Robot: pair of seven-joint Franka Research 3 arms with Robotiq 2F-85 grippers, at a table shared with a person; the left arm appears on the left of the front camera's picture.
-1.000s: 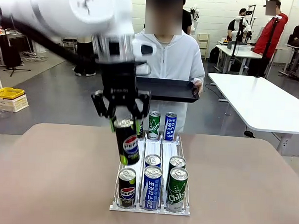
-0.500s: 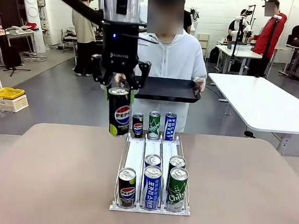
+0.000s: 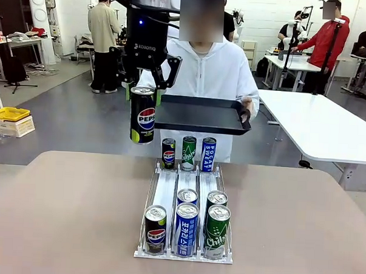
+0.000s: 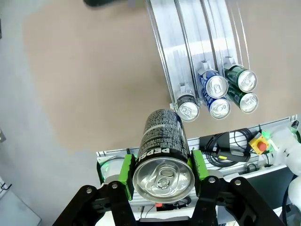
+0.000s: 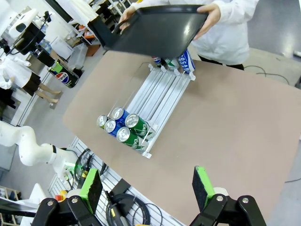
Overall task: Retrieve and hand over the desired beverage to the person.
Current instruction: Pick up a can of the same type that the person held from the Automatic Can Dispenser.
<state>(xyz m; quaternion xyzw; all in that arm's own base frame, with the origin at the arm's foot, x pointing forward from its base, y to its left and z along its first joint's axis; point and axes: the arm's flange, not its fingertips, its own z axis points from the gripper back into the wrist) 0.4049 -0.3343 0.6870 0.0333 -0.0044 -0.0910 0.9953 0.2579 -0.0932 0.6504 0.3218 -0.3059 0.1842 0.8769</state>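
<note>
My left gripper is shut on the top of a black Pepsi can, holding it upright in the air just left of a black tray. The person in a white hooded jacket holds that tray with both hands at the table's far side. In the left wrist view the Pepsi can sits between my green pads, high above the table. My right gripper stands open with nothing between its fingers, high over the table's near right part.
A white wire rack in the table's middle holds several cans: Pepsi, green Chilsung and Pocari Sweat at the back, Pepsi, blue and green Chilsung cans at the front. A white table stands at the right. Other people stand farther off.
My left gripper has lifted the Pepsi can up from the rack and carried it away toward the tray's left edge. The person has brought the tray slightly lower and nearer.
</note>
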